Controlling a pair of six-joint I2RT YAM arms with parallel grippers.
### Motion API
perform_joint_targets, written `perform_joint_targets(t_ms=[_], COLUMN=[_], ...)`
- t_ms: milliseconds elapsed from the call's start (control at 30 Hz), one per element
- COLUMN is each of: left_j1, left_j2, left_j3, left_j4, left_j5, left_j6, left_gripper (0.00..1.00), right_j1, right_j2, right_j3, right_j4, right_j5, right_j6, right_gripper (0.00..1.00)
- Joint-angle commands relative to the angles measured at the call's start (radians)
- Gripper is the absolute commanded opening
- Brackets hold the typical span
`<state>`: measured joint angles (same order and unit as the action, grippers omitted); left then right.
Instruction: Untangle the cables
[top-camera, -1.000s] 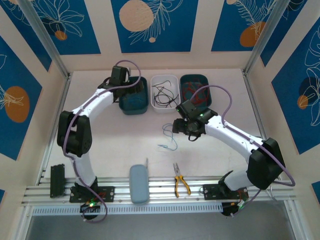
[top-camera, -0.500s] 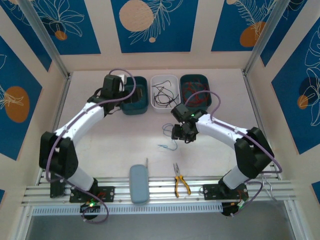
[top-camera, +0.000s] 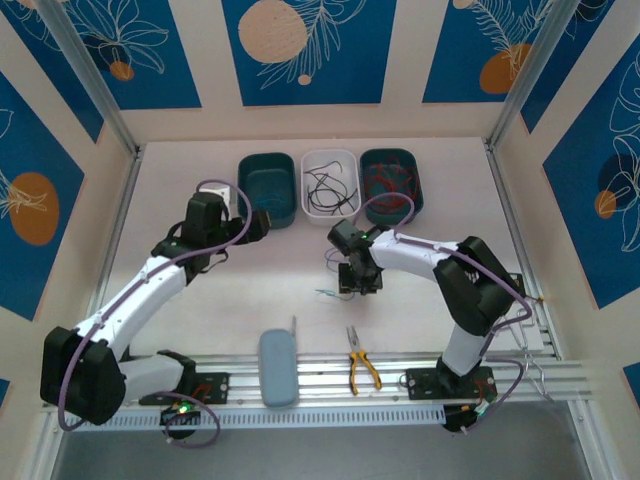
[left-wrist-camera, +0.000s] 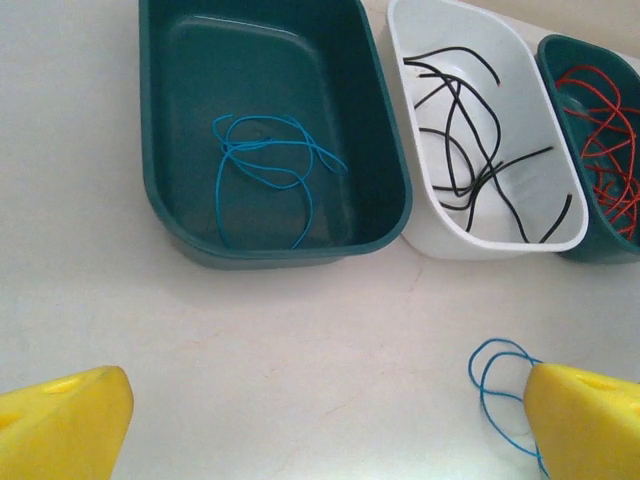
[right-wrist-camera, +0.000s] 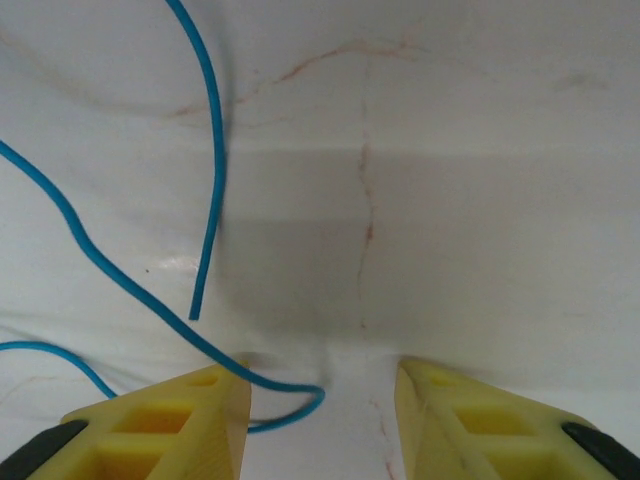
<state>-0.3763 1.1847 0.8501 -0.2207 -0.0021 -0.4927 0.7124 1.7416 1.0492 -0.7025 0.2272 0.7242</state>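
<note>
**blue strand left on the table, three trays sorted**

top external: the white tray (top-camera: 330, 153) sits at the far side of the table (top-camera: 250, 290), between a left teal tray (top-camera: 243, 186) and a right teal tray (top-camera: 417, 186). black cables (top-camera: 328, 190) lie in the white tray and red cables (top-camera: 385, 182) in the tray to its right. a loose blue cable (top-camera: 337, 263) lies on the table on the near side of the white tray. the right gripper (top-camera: 360, 282) is down at that strand. the left gripper (top-camera: 258, 224) hangs near-left of the white tray, just off the left teal tray's near edge. pliers (top-camera: 361, 370) and a grey case (top-camera: 278, 367) lie well to the near side of the white tray.

left wrist: this view adds what the top one is too coarse for: a blue cable coil (left-wrist-camera: 265, 168) inside the left teal tray. the left gripper (left-wrist-camera: 320, 430) is spread wide with nothing between its yellow fingers (left-wrist-camera: 60, 430). a loop of the loose blue cable shows beside the finger nearer the white tray.

right wrist: only here is the contact clear. the right gripper (right-wrist-camera: 320, 405) has its fingers (right-wrist-camera: 165, 425) apart with a gap. one bend of the loose blue cable (right-wrist-camera: 217, 170) curls between them on the table, not pinched.

since the earlier frames, the left gripper has drawn back from over the left teal tray and opened fully. the right gripper has moved away from the white tray onto the strand, its fingers narrowing.
</note>
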Motion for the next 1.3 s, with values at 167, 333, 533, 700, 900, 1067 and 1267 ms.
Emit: perform_joint_targets(t_ms=[167,333,533,700,900,1067,1267], left_j1=[-0.007,-0.007,-0.007,-0.006,-0.005,-0.005,-0.006], left_j2=[-0.023,-0.015,-0.026,-0.033,-0.056,-0.097,-0.150], left_j3=[-0.033,-0.030,-0.025,-0.041,-0.077,-0.144,-0.256], left_j4=[0.028,0.032,0.049,0.091,0.170,0.264,0.438], left_j5=[-0.027,-0.020,-0.004,0.028,0.097,0.178,0.328], left_j6=[-0.020,-0.021,-0.007,-0.014,-0.020,-0.011,-0.014], left_gripper=[1.00,1.00,1.00,1.00,1.00,1.00,0.94], right_j1=[0.010,0.015,0.028,0.026,0.010,-0.006,-0.061], right_j2=[0.071,0.036,-0.158,-0.328,-0.447,-0.502,-0.550], right_j3=[0.066,0.093,0.112,0.142,0.215,0.265,0.270], right_j4=[0.006,-0.022,-0.040,-0.045,-0.022,0.023,0.131], right_j5=[0.006,0.059,0.104,0.098,-0.030,-0.121,-0.270], right_j6=[-0.040,-0.049,-0.101,-0.167,-0.291,-0.320,-0.265], right_gripper=[0.33,0.08,0.00,0.00,0.00,0.00,0.00])
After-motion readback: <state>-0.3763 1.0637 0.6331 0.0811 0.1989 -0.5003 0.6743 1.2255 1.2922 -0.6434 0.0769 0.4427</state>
